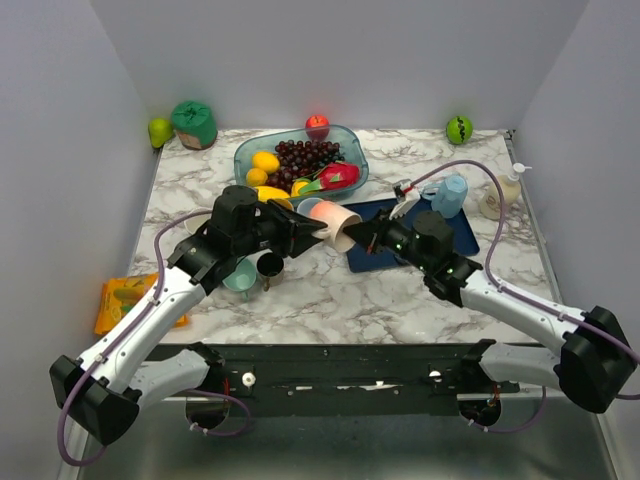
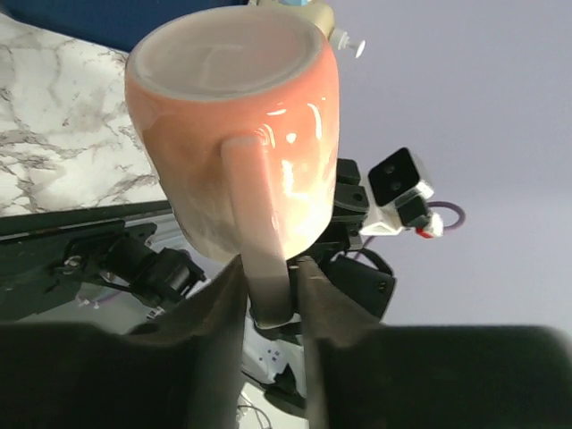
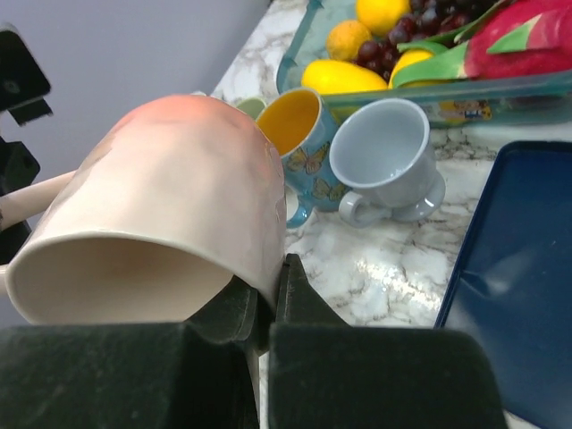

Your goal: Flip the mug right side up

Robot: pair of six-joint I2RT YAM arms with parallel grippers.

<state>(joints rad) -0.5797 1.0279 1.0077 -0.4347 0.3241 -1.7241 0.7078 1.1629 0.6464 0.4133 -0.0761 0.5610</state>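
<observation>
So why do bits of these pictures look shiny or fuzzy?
Left wrist view: white glare streaks on the pink mug, and the end effector fingers are a dark blur. Right wrist view: the marble table glints beside the grey cup. Top view: even light, soft shadows.

My left arm (image 1: 150, 310) and right arm (image 1: 520, 305) angle inward, tips meeting over mid-table. My left gripper (image 2: 268, 299) presses both sides of the pink mug (image 2: 232, 134) handle. My right gripper (image 3: 268, 290) pinches its rim wall, jaws nearly together.
</observation>
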